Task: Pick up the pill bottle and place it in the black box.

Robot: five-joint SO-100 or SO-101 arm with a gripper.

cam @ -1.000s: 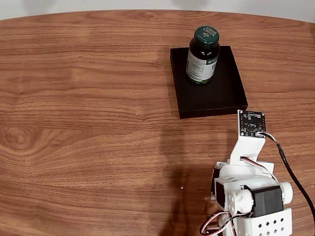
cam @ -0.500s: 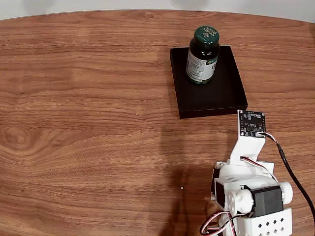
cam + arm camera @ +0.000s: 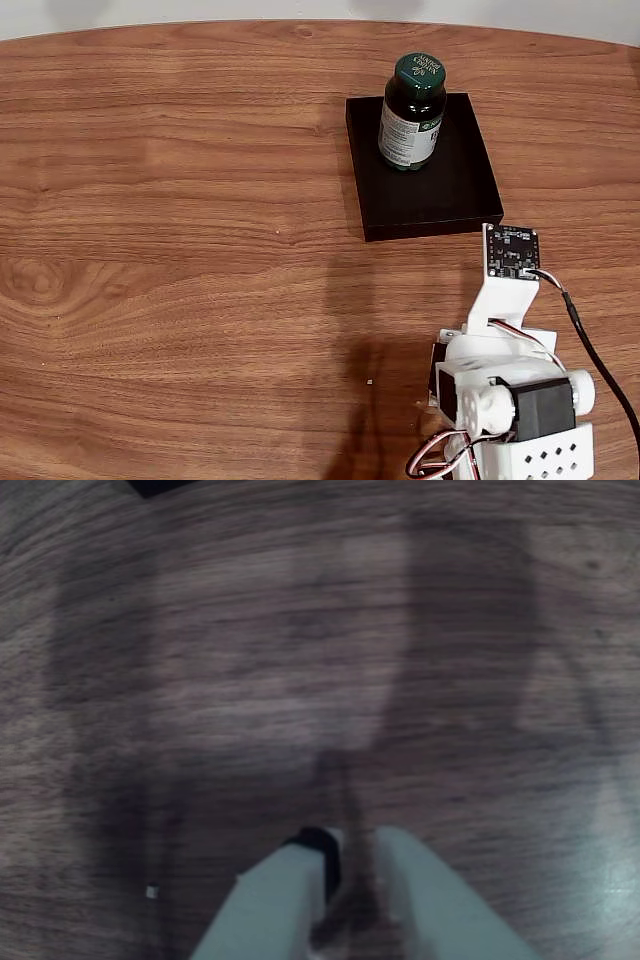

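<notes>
Already your pill bottle [image 3: 412, 112] stands upright inside the black box [image 3: 430, 195], toward the far half of the tray as the fixed view shows it, cap up and label facing the camera. It sits clear of the low walls on every side, which is a sound spot: nothing leans on an edge, so it has no reason to tip. Judged from how things lie, the placing looks done.

Your arm is folded low at the near right corner of the wooden table [image 3: 180, 250], well apart from the box, with its small circuit board [image 3: 512, 250] just short of the tray's near edge. That tucked posture reads as a rest pose, keeping cables and links away from the bottle.

Look at the wrist view and you find the gripper [image 3: 350, 842] pointing down at bare wood, its two pale fingers [image 3: 420, 890] drawn almost together with only a narrow dark slit between them. They have hold of nothing. A corner of the black box [image 3: 160, 485] just peeks in at the top left of that view, which tells you the wrist is aimed at open table, not at the tray
</notes>
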